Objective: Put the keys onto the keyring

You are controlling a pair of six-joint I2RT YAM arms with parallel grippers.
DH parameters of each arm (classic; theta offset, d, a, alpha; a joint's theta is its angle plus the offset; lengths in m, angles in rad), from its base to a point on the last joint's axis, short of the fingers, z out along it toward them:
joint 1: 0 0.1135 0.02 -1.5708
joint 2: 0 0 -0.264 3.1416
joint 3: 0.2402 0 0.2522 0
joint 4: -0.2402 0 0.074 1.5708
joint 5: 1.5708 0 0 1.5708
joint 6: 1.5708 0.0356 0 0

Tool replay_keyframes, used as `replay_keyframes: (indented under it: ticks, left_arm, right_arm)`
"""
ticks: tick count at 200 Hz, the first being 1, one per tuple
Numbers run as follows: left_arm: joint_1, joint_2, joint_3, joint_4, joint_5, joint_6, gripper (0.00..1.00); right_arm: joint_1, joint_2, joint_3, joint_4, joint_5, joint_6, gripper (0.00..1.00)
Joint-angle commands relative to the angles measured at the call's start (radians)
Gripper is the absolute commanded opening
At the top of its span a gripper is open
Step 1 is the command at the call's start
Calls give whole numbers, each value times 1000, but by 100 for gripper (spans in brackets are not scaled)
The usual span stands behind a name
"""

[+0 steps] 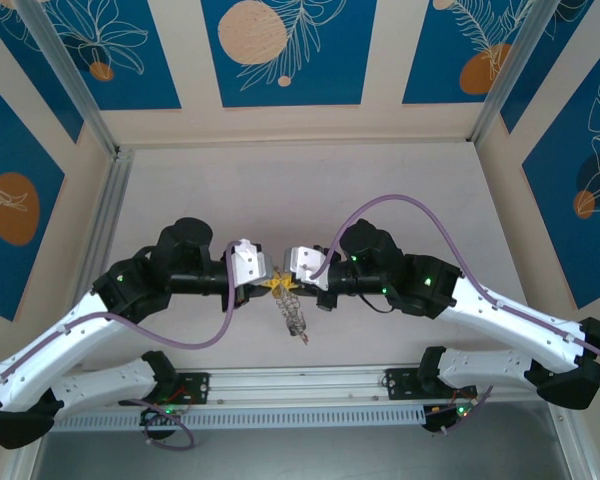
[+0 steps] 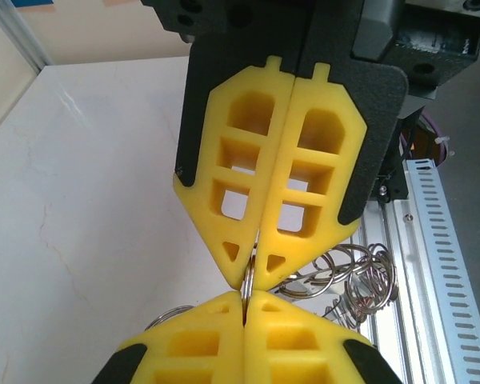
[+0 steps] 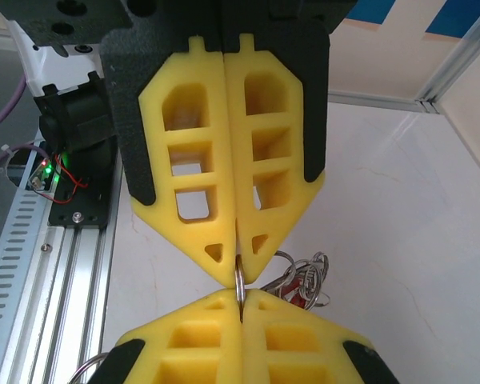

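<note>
I count two grippers, meeting tip to tip over the middle of the table (image 1: 180,200). My left gripper (image 2: 244,308) is fully closed, its yellow fingers pressed together with a thin metal edge caught in the seam. My right gripper (image 3: 240,302) is closed the same way on that same edge. So there is one keyring (image 2: 246,278), seen edge-on, pinched from both sides and held up off the table between the two sets of tips.

Most of the keyring is hidden by the fingers. A short curved stretch of wire shows at the lower left of each wrist view, but I cannot tell whether it belongs to the keyring.

A bunch of small silvery rings (image 2: 352,280) hangs just beside the tips, on the side towards the slotted rail (image 2: 440,264). They overlap too much for a sure count; there are at least five or six loops. One red tag (image 3: 294,288) shows among them, and the metal around it is too tangled to make out. From above, the bunch is a small blurred clump (image 1: 293,315) trailing from the fingertips towards the arm bases.
</note>
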Motion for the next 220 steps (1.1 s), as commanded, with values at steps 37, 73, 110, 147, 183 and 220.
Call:
replay_keyframes:
  ticks: [37, 73, 110, 147, 183, 220]
  left_arm:
    - [-7, -97, -72, 203, 125, -103, 0]
    - [-4, -137, -126, 322, 186, -156, 0]
    - [1, -160, -154, 406, 228, -193, 0]
    - [14, -184, -202, 521, 267, -251, 0]
    - [32, -194, -259, 645, 303, -319, 0]
    - [55, -202, -307, 769, 346, -397, 0]
  right_arm:
    - [0, -65, -33, 90, -78, 15, 26]
    - [-19, -81, -72, 100, -91, 52, 16]
    - [-32, -86, -80, 97, -122, 63, 11]
    - [-38, -90, -94, 110, -183, 74, 11]
    - [-42, -102, -108, 124, -266, 77, 20]
    - [-56, -150, -141, 176, -305, 92, 18]
